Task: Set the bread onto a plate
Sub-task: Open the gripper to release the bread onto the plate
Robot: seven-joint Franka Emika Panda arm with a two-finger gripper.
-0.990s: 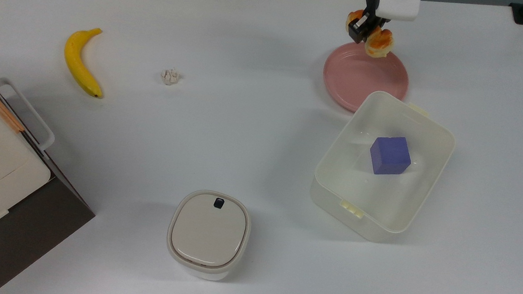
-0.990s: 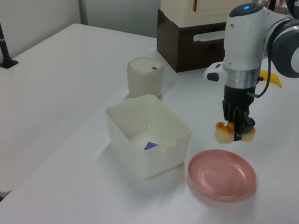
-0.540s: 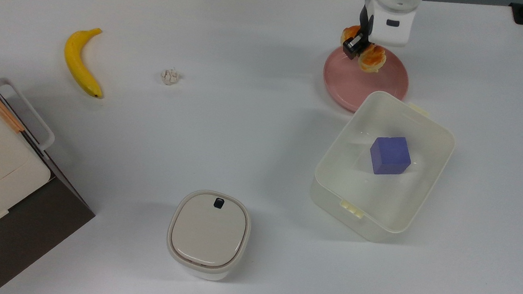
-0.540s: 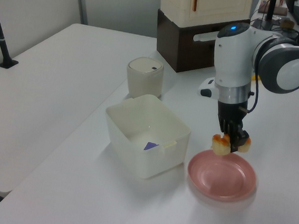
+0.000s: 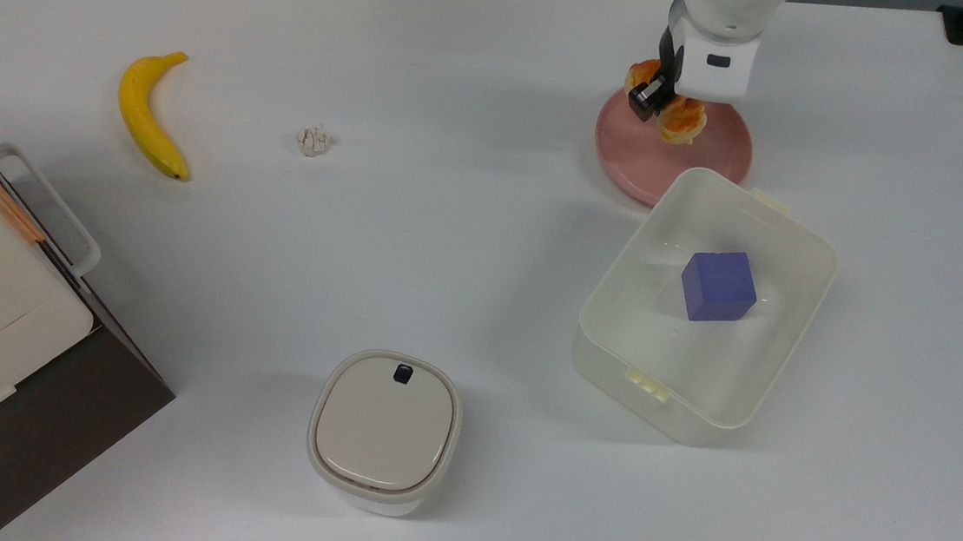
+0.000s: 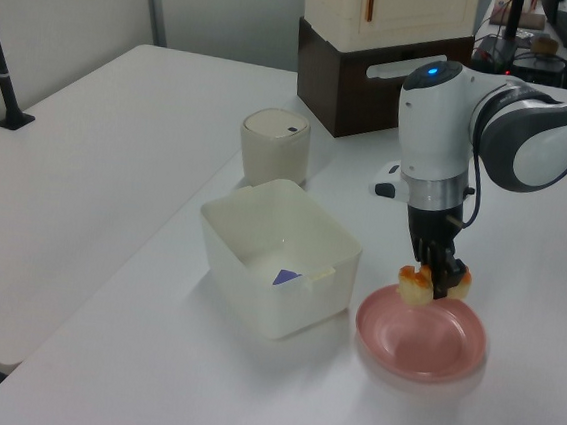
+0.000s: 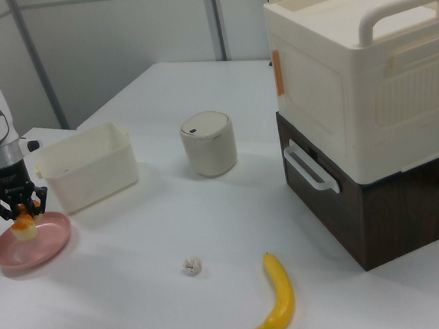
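The claw [image 5: 658, 103] pinches the bread [image 5: 676, 118] across its middle and holds it low over the plate [image 5: 657, 159], at the plate's far portion in the top view; whether the bread touches the plate surface cannot be told. In the top view, the bread's long axis runs from upper left to lower right, with one end protruding on each side of the fingers; the orange-brown glazed top faces up. In the left view, the bread [image 6: 420, 284] hangs just above the plate [image 6: 420, 336] near its rear rim. The plate's lower edge in the top view lies just beside the cream tub [image 5: 705, 307], which holds a blue cube [image 5: 717, 285]. The desk [image 5: 466, 243] is open to the top view's left of the plate. Well apart on that side lie a small whitish lump [image 5: 313, 141] and a banana [image 5: 149, 115]. A lidded canister [image 5: 385, 429] stands near the desk's front edge in the top view.
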